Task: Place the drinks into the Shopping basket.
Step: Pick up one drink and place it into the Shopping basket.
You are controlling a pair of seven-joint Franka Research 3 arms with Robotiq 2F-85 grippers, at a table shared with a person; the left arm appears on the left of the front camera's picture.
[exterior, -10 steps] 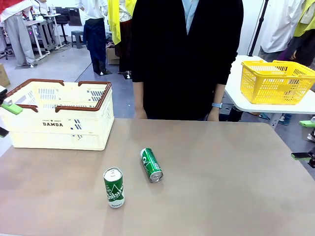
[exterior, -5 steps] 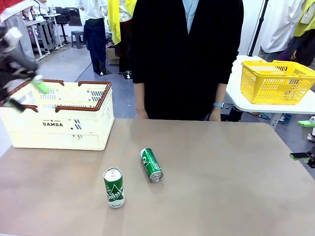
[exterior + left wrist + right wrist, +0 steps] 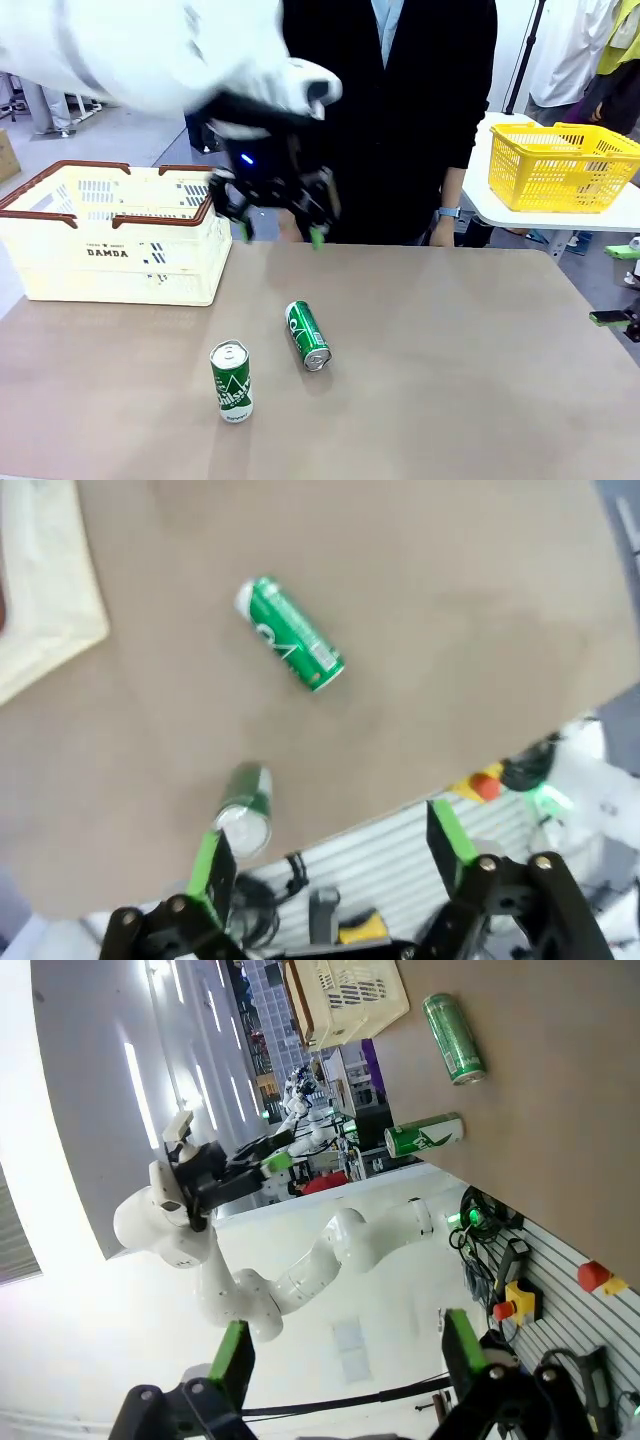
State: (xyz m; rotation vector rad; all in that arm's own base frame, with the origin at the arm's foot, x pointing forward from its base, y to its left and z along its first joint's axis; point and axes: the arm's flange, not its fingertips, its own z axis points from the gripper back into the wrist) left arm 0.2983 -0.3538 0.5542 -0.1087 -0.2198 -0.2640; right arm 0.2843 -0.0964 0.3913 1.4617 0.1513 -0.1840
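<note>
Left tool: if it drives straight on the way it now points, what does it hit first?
Most likely the bare table, between the lying can and the upright can. The open left tool points down at that gap. The upright can sits close to one finger, and depth is unclear.

Upright can (image 3: 231,381): green, white lettering, silver top. Lying can (image 3: 308,335): green with white marks, silver end. Shopping basket (image 3: 60,272): cream-white, brown rim and handles, slotted sides, dark lettering. Table (image 3: 460,370): plain grey-brown. Left tool (image 3: 281,236) and right tool (image 3: 348,1345): black, green pads. Far basket (image 3: 560,165): yellow mesh. Person's top (image 3: 400,130): black over pale blue.
</note>
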